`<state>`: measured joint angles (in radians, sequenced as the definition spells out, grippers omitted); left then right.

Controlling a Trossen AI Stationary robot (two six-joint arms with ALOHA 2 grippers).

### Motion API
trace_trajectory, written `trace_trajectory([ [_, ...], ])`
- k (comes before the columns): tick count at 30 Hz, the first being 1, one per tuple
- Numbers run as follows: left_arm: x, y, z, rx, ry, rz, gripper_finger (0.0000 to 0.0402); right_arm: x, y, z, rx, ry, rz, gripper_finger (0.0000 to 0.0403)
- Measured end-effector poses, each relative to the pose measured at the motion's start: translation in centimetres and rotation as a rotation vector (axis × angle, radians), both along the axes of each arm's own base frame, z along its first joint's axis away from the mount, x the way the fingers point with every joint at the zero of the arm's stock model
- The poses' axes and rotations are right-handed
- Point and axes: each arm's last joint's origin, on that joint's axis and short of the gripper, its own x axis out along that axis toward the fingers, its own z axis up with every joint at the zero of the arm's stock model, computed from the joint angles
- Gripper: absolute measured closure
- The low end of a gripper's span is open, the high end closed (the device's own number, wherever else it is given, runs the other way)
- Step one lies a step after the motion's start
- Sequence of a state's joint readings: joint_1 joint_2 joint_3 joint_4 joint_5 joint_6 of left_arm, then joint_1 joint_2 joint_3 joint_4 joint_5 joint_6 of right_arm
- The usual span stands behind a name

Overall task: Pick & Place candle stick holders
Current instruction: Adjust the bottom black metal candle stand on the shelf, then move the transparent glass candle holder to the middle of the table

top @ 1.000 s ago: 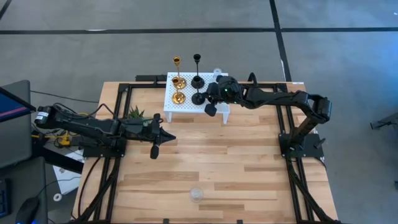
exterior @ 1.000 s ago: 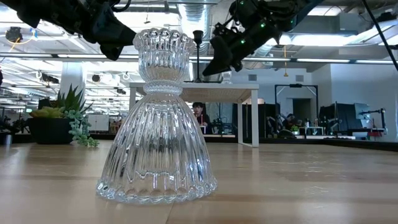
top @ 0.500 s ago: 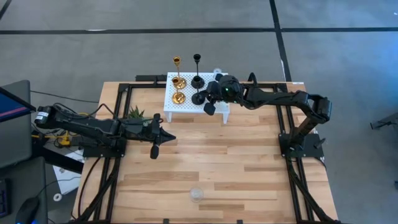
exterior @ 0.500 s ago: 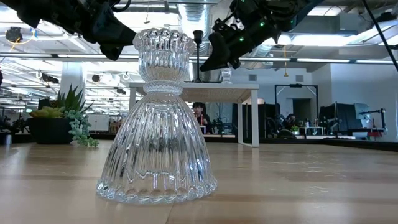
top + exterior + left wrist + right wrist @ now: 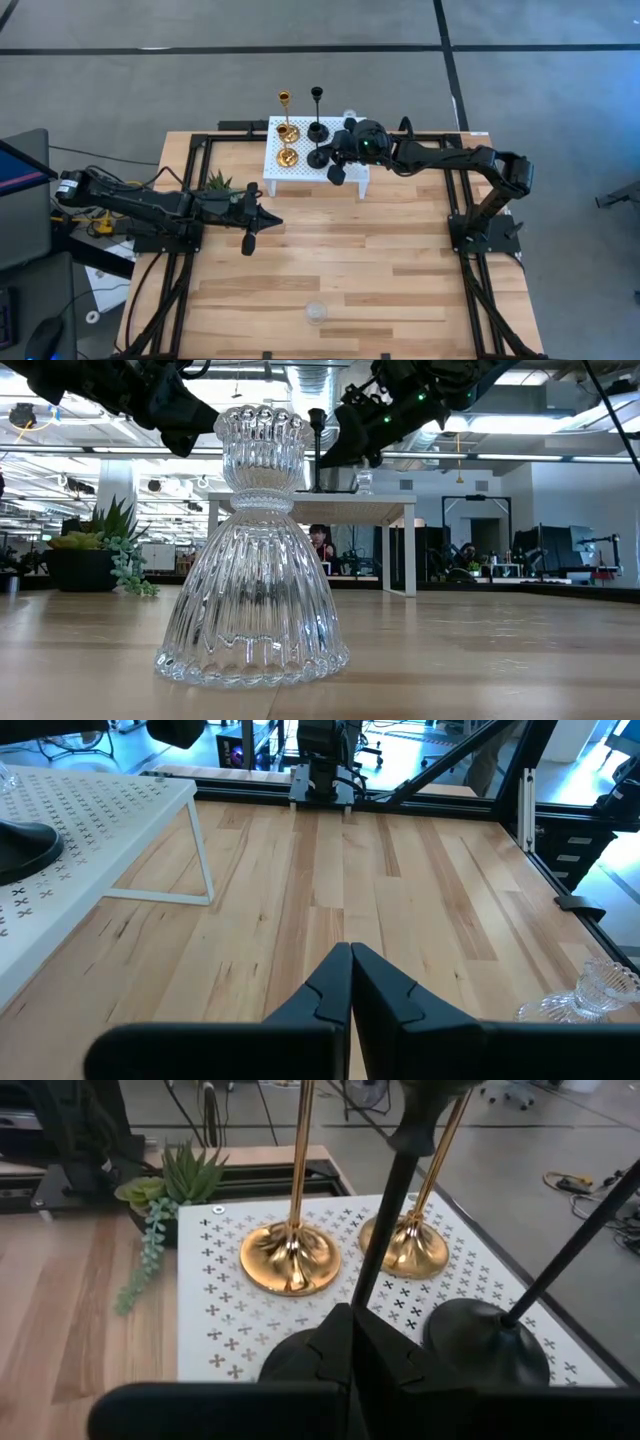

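Observation:
A white perforated shelf (image 5: 300, 172) stands at the table's far middle. On it stand two gold holders (image 5: 287, 157) (image 5: 290, 1260), two black holders (image 5: 317, 131) (image 5: 490, 1340) and a small clear glass holder (image 5: 349, 117) at its far right corner. A second clear glass holder (image 5: 316, 312) (image 5: 255, 550) stands on its wide base near the table's near edge. My right gripper (image 5: 337, 172) (image 5: 350, 1320) is shut and empty above the shelf, just in front of the nearer black holder's stem (image 5: 385, 1230). My left gripper (image 5: 250, 235) (image 5: 350, 960) is shut and empty over the table's left middle. My right gripper's shut fingertips (image 5: 345, 1330) stand right before the foot of the nearer black holder's stem (image 5: 372, 1280), above its base (image 5: 290, 1355). Whether they touch it I cannot tell, since the fingers hide that spot.
A small green plant (image 5: 218, 182) (image 5: 95, 550) stands at the shelf's left. Black frame rails (image 5: 190, 160) run along the table's left, right and far edges. Bare wood (image 5: 350, 260) lies between the shelf and the near glass holder.
My right gripper has risen a little over the shelf and gone slightly toward the table's left and far edge, closer to the nearer black holder's stem. It stays shut.

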<state>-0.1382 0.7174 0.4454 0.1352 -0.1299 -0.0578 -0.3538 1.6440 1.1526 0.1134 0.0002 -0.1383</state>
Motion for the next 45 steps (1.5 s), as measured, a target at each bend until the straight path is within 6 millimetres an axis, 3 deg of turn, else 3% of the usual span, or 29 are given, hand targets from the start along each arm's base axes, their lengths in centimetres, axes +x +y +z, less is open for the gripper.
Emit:
trace_trajectory([
  [14, 0.0, 0.0, 0.0, 0.000, 0.000, 0.000, 0.0394, 0.0, 0.2, -0.2, 0.008, 0.023, 0.009, 0.0403],
  [23, 0.0, 0.0, 0.0, 0.000, 0.000, 0.000, 0.0394, -0.2, 2.8, -0.4, 0.032, 0.119, 0.074, 0.0403],
  [29, 0.0, 0.0, 0.0, 0.000, 0.000, 0.000, 0.0394, -0.4, 4.7, 0.7, -0.002, 0.112, 0.129, 0.0403],
  [40, 0.0, 0.0, 0.0, 0.000, -0.001, 0.000, 0.0393, -3.9, 8.1, 3.8, -0.104, 0.197, 0.043, 0.0403],
  [45, 0.0, 0.0, 0.0, 0.000, -0.001, 0.000, 0.0395, -5.4, 10.1, 3.5, -0.149, 0.188, 0.031, 0.0403],
])
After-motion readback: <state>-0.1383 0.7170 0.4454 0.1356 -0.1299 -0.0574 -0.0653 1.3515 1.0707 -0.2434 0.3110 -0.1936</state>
